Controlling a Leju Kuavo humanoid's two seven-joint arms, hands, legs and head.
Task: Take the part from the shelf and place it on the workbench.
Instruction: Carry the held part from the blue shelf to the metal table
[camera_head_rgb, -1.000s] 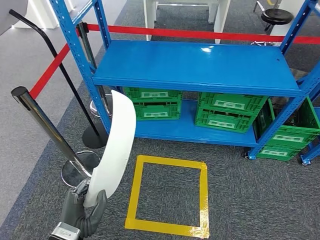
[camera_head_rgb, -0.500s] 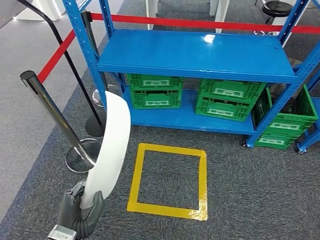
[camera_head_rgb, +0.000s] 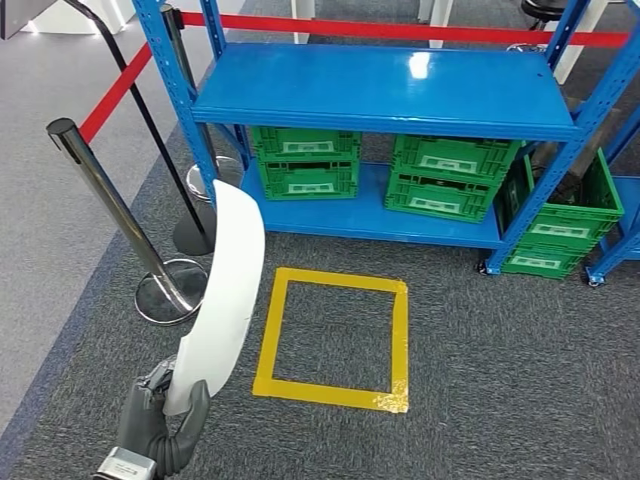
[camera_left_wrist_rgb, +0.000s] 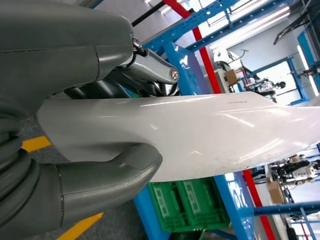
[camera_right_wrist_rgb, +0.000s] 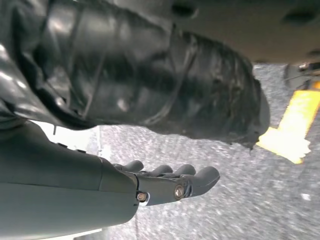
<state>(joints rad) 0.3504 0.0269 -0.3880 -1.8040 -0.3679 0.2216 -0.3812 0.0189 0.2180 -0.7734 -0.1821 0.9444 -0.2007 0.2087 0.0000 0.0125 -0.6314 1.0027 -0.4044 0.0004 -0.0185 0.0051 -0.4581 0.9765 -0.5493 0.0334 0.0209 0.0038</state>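
Part (camera_head_rgb: 225, 290), long curved white panel, gripped at its lower end by left hand (camera_head_rgb: 161, 425), standing up over grey carpet beside yellow tape square (camera_head_rgb: 333, 338); thumb (camera_left_wrist_rgb: 109, 172) wraps its edge; right hand (camera_right_wrist_rgb: 166, 182) holds nothing, fingers straight; blue shelf (camera_head_rgb: 377, 90) ahead, green crates (camera_head_rgb: 306, 175) underneath.

camera: tipped down and shifted | blue metal shelf (camera_head_rgb: 377, 85): higher in frame | yellow tape square (camera_head_rgb: 332, 338): nearer centre

Glossy smooth white curved plastic part (camera_head_rgb: 226, 290); blue painted metal shelf (camera_head_rgb: 377, 90), sheen upper centre; matt rough grey carpet (camera_head_rgb: 490, 380).
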